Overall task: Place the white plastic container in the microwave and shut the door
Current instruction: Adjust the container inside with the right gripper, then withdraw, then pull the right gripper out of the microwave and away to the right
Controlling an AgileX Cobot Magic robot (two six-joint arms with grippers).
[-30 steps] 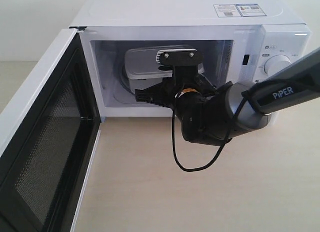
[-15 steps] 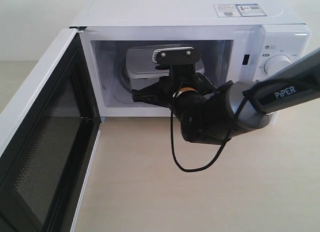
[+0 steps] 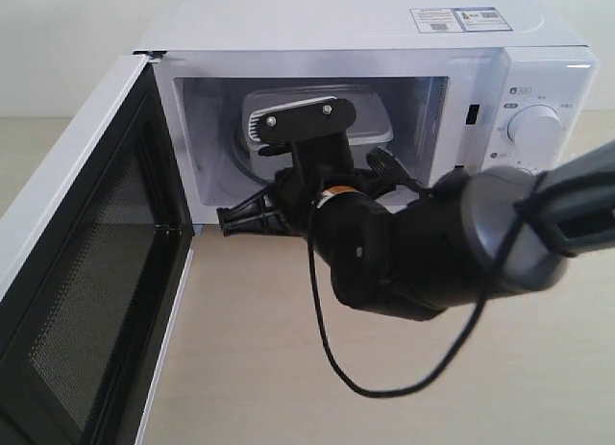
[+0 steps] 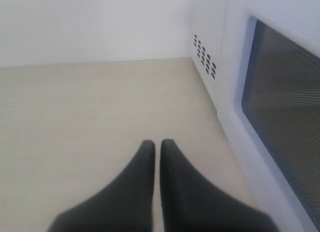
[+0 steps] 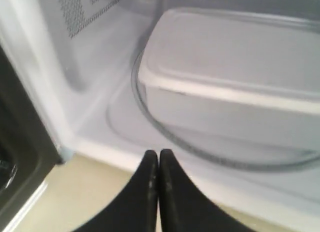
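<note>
Exterior view: a white microwave (image 3: 317, 22) stands along the far edge of the bench (image 3: 259, 368). Its door (image 3: 86, 301) is swung wide open toward the near left corner, with the dark mesh window facing inward. The white plastic container (image 3: 370, 113) sits inside the cavity with its lid on. The right arm (image 3: 432, 243) is in front of the opening. The right fingers (image 3: 240, 217) are at the cavity's front lip and point toward the door hinge. They are clear of the container.

Left wrist view: the left fingers (image 4: 150, 157) are clenched together on nothing. They hang above bare bench just beside the outer face of the door (image 4: 285, 117), near the left edge. Vent holes (image 4: 205, 56) show on the microwave's side wall beyond.

Right wrist view: the right fingers (image 5: 152, 164) are pressed together and hold nothing. They are at the cavity threshold. The container (image 5: 235, 66) rests on the glass turntable (image 5: 165, 137), apart from the fingers.

Judgement: the placing looks done, so 1 of 2 steps remains, closing the door. The next move calls for the right arm to clear the opening entirely. Then the left fingers, already by the door's outer face, can likely push it round until it latches.
</note>
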